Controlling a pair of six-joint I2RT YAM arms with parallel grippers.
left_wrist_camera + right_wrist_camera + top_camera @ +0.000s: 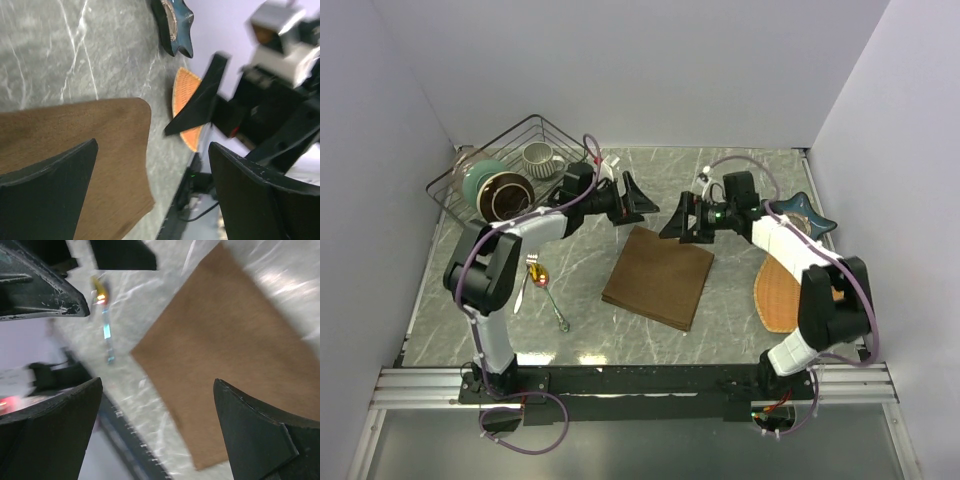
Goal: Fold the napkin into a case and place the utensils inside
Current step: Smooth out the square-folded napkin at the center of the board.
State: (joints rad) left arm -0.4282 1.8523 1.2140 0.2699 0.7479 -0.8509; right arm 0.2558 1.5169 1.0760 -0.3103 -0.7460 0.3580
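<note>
The grey marble tabletop carries the dark-brown napkin, which lies flat in its middle. Above the napkin's far edge, the left end effector and the right end effector face each other, both released and grasping nothing. The utensils lie to the left of the napkin, apart from it.

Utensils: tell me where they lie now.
In the top view the utensils lie left of the napkin, beside the left arm.
</note>
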